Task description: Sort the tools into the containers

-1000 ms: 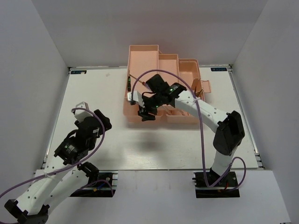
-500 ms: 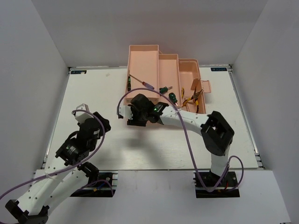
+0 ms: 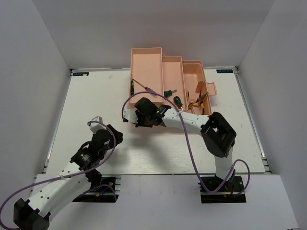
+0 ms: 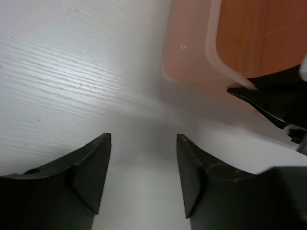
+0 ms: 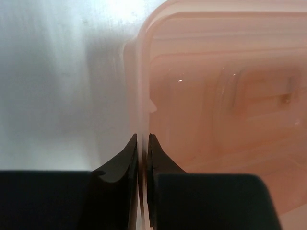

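Status at my station: the right hand [image 5: 142, 136] has its fingers pressed almost together on the thin rim of the toolbox [image 3: 146, 62], pinching that rim at the box's near-left corner. In the right wrist view only the sliver of pink wall separates the two pads. The left hand [image 4: 144, 139] is spread, with nothing between its fingers but bare bench [image 3: 86, 105]. It sits low, near that same corner but apart from it. The toolbox stands at the far middle of the bench with its trays stepped open. From the left hand it lies ahead and to the right. Its trays run lengthwise front to back, side by side, so the pinched corner is the end closest to the left arm. The right arm is the arm in contact and reaches across the front of the box to get there. Tools I can identify lie inside the box: two green-handled screwdrivers [image 3: 168, 92] in the middle section, pliers [image 3: 199, 99] at the right end, and a slim screwdriver [image 3: 144, 86] lying diagonally near the left compartment. I judge the sorting largely done. Any pull at this corner would tend to pivot the box, not slide it straight.
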Motion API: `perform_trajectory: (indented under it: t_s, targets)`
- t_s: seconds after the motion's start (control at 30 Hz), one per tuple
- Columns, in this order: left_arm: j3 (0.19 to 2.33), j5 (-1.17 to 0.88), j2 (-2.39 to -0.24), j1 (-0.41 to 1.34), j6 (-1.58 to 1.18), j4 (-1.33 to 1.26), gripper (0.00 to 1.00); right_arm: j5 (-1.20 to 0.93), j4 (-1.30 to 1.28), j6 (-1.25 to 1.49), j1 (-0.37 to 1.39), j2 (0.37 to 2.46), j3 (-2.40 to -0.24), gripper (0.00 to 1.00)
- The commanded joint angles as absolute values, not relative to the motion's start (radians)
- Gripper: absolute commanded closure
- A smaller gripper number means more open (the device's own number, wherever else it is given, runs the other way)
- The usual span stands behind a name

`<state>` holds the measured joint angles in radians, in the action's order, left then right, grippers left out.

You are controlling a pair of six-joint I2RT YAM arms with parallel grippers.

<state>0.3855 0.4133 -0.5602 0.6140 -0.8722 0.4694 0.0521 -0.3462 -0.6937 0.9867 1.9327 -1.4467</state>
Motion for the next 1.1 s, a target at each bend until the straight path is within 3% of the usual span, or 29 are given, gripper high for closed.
perform_trajectory:
  t_s: [0.0, 0.03, 0.17, 0.3, 0.33, 0.43, 0.53, 0.67, 0.73, 1.07]
  targets:
    - [0.322, 0.324, -0.592, 0.611, -0.893, 0.275, 0.31, 0.032, -0.413, -0.667, 0.999, 1.818, -1.529, 1.0]
    - [0.312, 0.324, -0.612, 0.611, -0.903, 0.252, 0.24, 0.011, -0.431, -0.651, 1.0, 1.804, -1.535, 1.0]
    - [0.238, 0.284, -0.713, 0.611, -0.922, 0.111, 0.27, -0.023, -0.485, -0.612, 0.996, 1.718, -1.601, 1.0]
    - [0.196, 0.258, -0.762, 0.611, -0.931, -0.027, 0.47, -0.028, -0.549, -0.586, 0.982, 1.646, -1.661, 1.0]
    - [0.186, 0.258, -0.771, 0.611, -0.931, -0.044, 0.57, -0.029, -0.56, -0.566, 0.98, 1.637, -1.672, 1.0]
    - [0.158, 0.233, -0.781, 0.601, -0.931, -0.119, 0.66, -0.06, -0.6, -0.548, 0.968, 1.597, -1.703, 1.0]
    - [0.126, 0.207, -0.821, 0.591, -0.92, -0.277, 0.66, -0.093, -0.621, -0.503, 0.959, 1.569, -1.698, 1.0]
    - [0.124, 0.186, -0.971, 0.558, -0.934, -0.481, 0.46, -0.12, -0.615, -0.462, 0.95, 1.539, -1.626, 1.0]
    - [0.152, 0.169, -1.097, 0.548, -0.957, -0.607, 0.44, -0.135, -0.603, -0.451, 0.936, 1.516, -1.599, 1.0]
    - [0.304, 0.023, -1.4, 0.489, -1.025, -0.893, 0.44, -0.27, -0.554, -0.396, 0.891, 1.447, -1.37, 1.0]
